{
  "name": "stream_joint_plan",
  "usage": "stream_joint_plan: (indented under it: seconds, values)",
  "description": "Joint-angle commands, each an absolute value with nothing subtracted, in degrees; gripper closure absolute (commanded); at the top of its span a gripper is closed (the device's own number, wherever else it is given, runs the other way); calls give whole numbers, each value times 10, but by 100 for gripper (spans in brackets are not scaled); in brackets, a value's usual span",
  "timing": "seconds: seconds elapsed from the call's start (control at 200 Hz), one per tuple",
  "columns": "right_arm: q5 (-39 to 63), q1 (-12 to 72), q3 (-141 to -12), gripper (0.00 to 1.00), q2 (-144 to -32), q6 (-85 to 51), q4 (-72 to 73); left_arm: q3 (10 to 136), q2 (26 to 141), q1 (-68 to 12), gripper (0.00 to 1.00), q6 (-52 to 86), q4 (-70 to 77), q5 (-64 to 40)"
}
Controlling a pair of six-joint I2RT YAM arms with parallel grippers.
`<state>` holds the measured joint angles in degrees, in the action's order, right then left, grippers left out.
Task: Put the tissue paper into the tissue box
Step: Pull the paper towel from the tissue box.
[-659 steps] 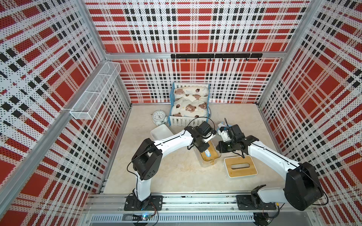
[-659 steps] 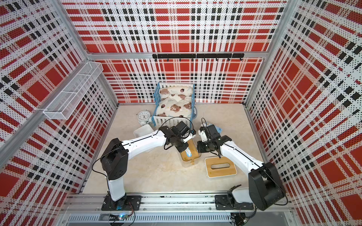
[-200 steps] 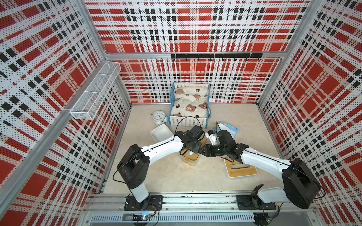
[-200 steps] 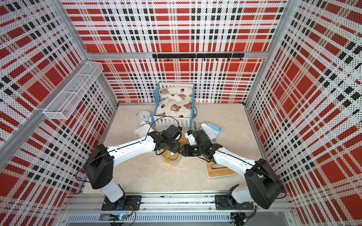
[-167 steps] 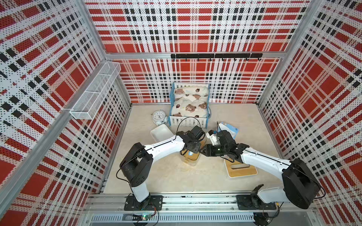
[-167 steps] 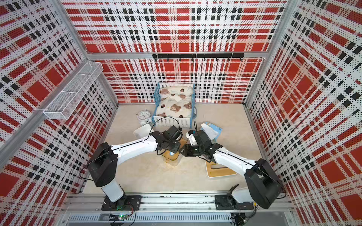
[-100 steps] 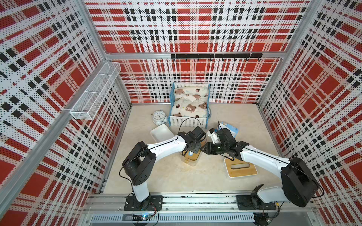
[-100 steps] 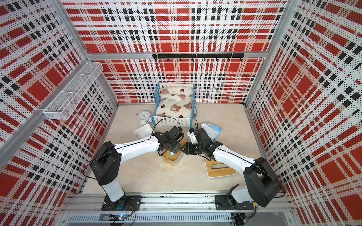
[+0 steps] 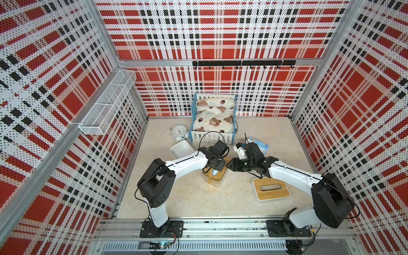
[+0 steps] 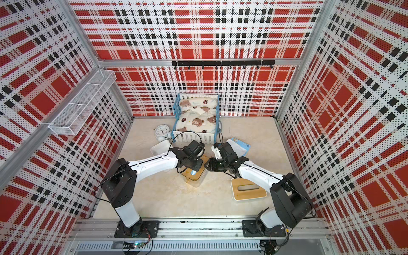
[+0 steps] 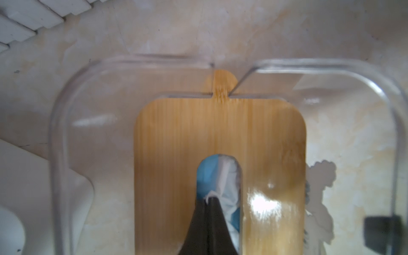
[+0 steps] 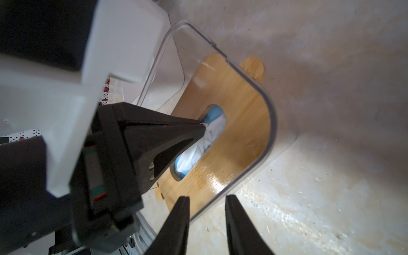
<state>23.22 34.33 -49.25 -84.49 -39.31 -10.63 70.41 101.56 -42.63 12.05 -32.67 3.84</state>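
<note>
Well, on the beige stone-look tabletop [image 9: 198, 198] a blue-and-white slatted doll bed [image 9: 212, 138] sits at twelve o'clock. Near the centre stands a clear plastic tissue box [image 12: 273, 123] under a flat bamboo lid [image 11: 176, 143] with an oval slot. A white tissue box with a bamboo top [image 9: 279, 193] lies at four o'clock from it, and a spare blue-and-white tissue pack [image 9: 260, 146] at one o'clock. The right gripper [image 12: 207, 198] has its jaws parted, the clear wall running between them; whether they touch it I cannot tell. The left gripper [image 11: 210, 197] is clenched on the tissue paper [image 11: 227, 176], which sits inside the clear box, a white sheet pinched at the slot.
</note>
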Motion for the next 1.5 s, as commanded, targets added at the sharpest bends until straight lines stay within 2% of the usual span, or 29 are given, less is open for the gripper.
stream_joint_plan:
  seconds: [0.0, 0.341, 0.471, 0.651, 0.837, 1.037, 1.493]
  values:
    - [219, 340, -508, 65, -857, -398, -107, 683, 982, -405, 100, 113, -281, -37]
    - [192, 340, -512, 69, -860, -394, -140, 665, 949, -370, 100, 105, -279, -50]
    - [189, 340, -511, 70, -855, -393, -146, 664, 947, -364, 96, 102, -286, -28]
    - [190, 340, -513, 70, -853, -390, -151, 668, 932, -369, 81, 99, -293, -12]
    - [191, 340, -523, 70, -851, -385, -158, 686, 917, -414, 64, 71, -297, 48]
    - [185, 339, -524, 70, -843, -378, -168, 717, 955, -463, 53, 33, -325, 113]
    - [187, 331, -511, 69, -833, -375, -167, 740, 1024, -461, 50, 29, -360, 125]
